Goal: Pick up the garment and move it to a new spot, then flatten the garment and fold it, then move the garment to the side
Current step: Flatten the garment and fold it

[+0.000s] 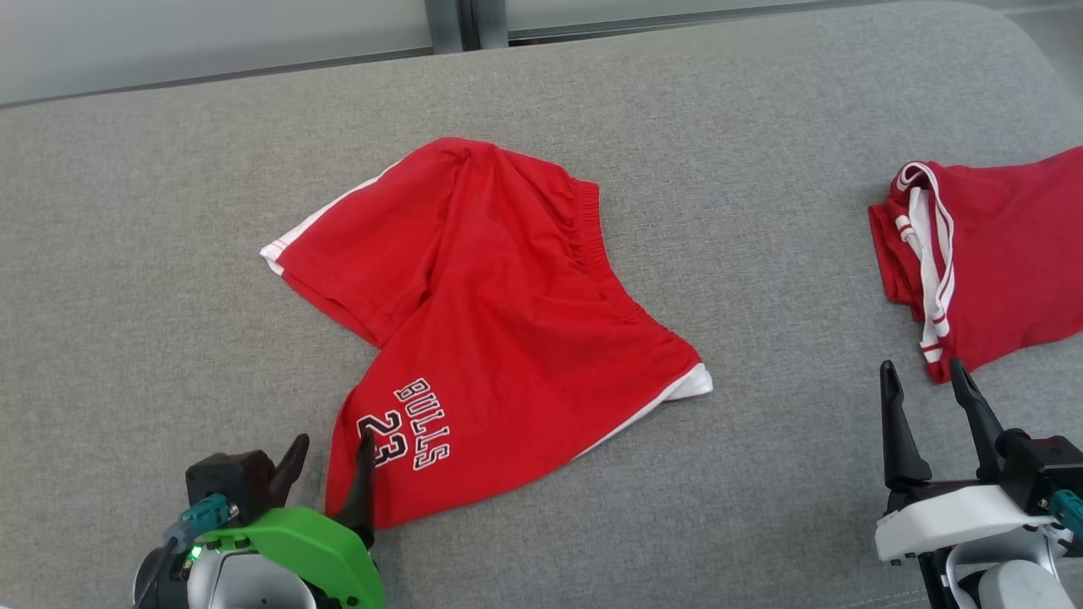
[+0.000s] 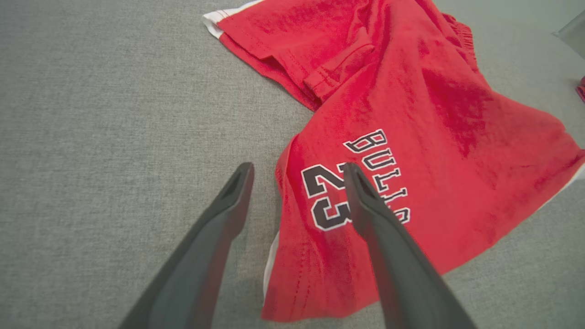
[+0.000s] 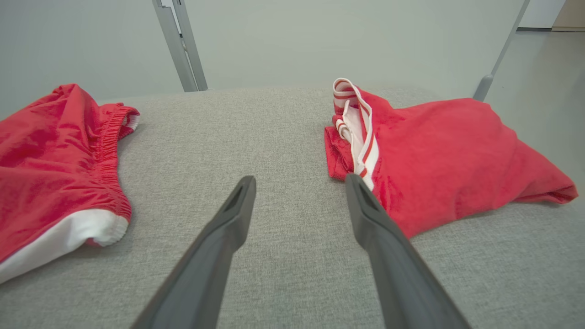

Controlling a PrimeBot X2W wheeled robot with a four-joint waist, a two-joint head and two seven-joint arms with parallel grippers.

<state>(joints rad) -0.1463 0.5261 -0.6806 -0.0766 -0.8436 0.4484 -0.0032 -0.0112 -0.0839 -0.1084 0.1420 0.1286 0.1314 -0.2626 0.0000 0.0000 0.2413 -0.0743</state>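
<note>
Red shorts (image 1: pixel 491 338) lay rumpled mid-frame; left gripper (image 1: pixel 332 441) and right gripper (image 1: pixel 921 365) wide open, empty; flattening likely next, gripping hems

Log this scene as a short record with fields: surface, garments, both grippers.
surface: grey fabric surface
main garment: red shorts, rumpled, not neatly folded, BULLS 23 print at the near corner
other garment: second red garment with white trim, at the right edge, apart from the shorts
left gripper: open, fingers astride the shorts' near edge, holding nothing
right gripper: open, over bare surface beside the second garment
</note>
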